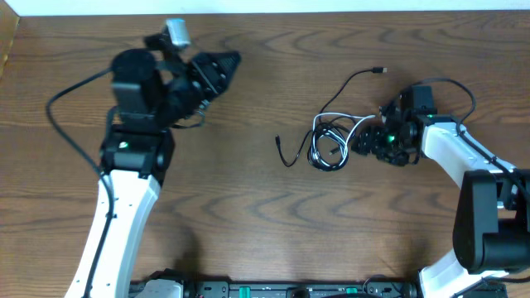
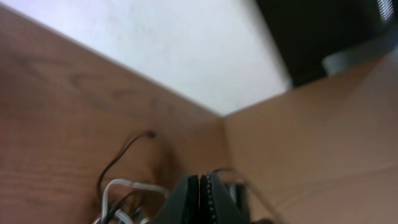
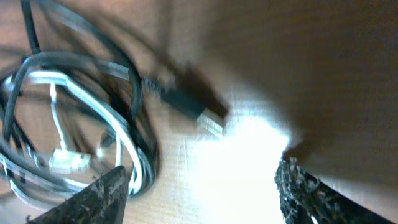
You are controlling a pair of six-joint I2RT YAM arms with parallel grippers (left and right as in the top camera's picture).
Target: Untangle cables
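A tangle of thin cables lies right of the table's middle: a white cable [image 1: 338, 121] looped together with a black cable [image 1: 320, 153], whose ends trail to the upper right and lower left. My right gripper [image 1: 364, 142] is open, low at the right edge of the tangle. In the right wrist view the white loops [image 3: 93, 106], the black cable [image 3: 124, 68] and a black plug with a metal tip [image 3: 189, 109] lie just ahead of the spread fingers [image 3: 199, 186]. My left gripper [image 1: 225, 66] is shut and empty, raised at the upper left, far from the cables; its fingers [image 2: 200, 199] are pressed together.
The wooden table [image 1: 248, 215] carries nothing else. Its far edge meets a white wall at the top. A cardboard box side [image 2: 323, 137] shows in the left wrist view. The thick black arm cables hang by each arm.
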